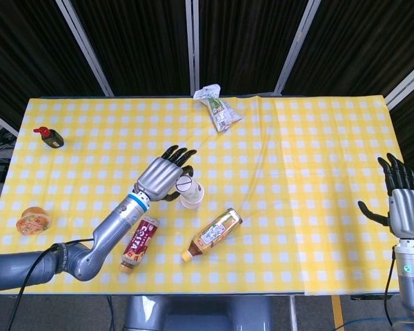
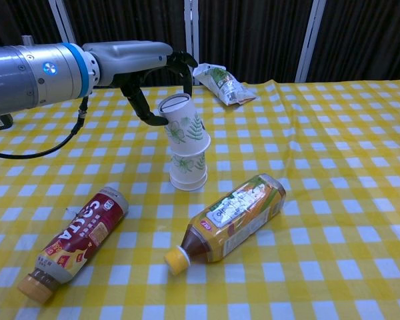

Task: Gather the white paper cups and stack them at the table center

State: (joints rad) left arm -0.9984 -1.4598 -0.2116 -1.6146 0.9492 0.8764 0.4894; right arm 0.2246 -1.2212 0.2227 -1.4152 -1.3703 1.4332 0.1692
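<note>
Left hand (image 2: 157,80) grasping tilted paper cup (image 2: 183,125) atop upside-down cup (image 2: 188,171); right hand (image 1: 402,200) released.

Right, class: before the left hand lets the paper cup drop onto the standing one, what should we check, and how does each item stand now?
1. Left hand holds the upper cup: ok.
2. Lower cup stands upside down on the table: ok.
3. Upper cup squared over lower cup: not ok, it is tilted.
4. Upper cup fully seated: not ok.
5. Tea bottle apart from the stack: ok.
6. Right hand far from the stack, holding nothing: ok.
</note>
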